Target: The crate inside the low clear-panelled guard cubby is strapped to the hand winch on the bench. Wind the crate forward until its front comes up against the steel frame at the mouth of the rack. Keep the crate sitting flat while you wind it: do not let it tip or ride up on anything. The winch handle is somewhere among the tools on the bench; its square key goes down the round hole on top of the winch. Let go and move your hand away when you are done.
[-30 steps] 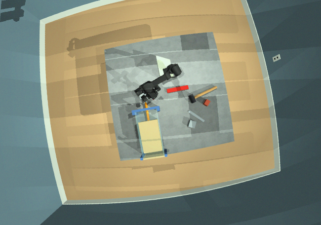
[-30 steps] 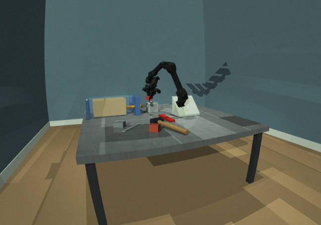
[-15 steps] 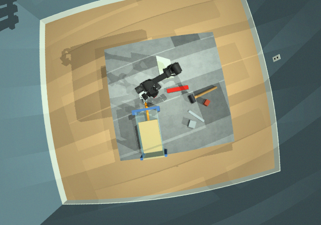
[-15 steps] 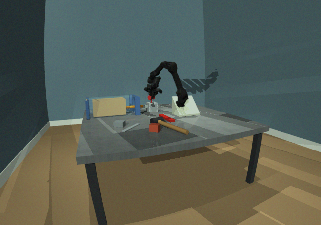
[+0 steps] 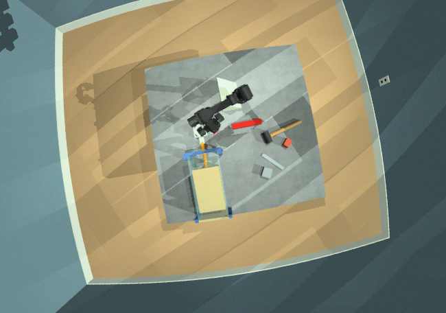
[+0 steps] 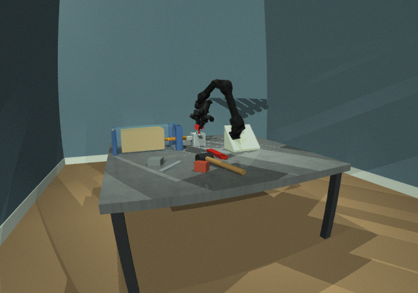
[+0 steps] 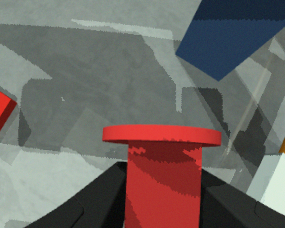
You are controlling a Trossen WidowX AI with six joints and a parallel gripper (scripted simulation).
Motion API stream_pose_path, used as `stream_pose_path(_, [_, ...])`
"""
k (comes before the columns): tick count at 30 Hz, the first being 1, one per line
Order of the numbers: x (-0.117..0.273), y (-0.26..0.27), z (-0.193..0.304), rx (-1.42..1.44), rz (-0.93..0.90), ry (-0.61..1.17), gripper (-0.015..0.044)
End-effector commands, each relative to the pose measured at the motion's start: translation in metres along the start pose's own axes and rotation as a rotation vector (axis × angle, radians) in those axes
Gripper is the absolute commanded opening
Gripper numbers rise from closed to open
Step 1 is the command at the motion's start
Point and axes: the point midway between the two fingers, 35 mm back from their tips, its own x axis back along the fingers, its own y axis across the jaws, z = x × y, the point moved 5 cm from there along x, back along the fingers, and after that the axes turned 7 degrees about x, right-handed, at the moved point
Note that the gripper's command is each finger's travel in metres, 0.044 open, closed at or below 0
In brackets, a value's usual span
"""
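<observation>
"Red, round-flanged winch handle (image 6: 197, 132) (image 7: 163, 185): where is it held?"
"Pinched between the black gripper's (image 6: 200, 124) (image 7: 163, 195) fingers, centre of the exterior frame; the tan box-shaped crate (image 5: 208, 189) (image 6: 142, 139) is seen left."

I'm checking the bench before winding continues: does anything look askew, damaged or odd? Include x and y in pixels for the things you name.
Nothing stands out: the crate (image 5: 209, 189) (image 6: 142, 139) sits flat, the orange strap (image 5: 204, 156) (image 6: 175, 138) runs straight, and the hammer (image 5: 284, 128) (image 6: 224, 165) simply lies on the bench.

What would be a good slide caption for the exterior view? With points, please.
Exterior view: the gripper (image 6: 199, 126) grips a red handle (image 6: 197, 126) above the winch (image 6: 198, 139), the crate (image 6: 143, 139) flat behind clear panels.
</observation>
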Motion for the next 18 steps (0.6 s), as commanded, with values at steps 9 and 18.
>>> stream_pose_path(9, [0.005, 0.014, 0.017, -0.019, -0.021, 0.032, 0.0000])
stream_pose_path(18, [0.009, 0.019, 0.025, -0.019, -0.021, 0.033, 0.0000])
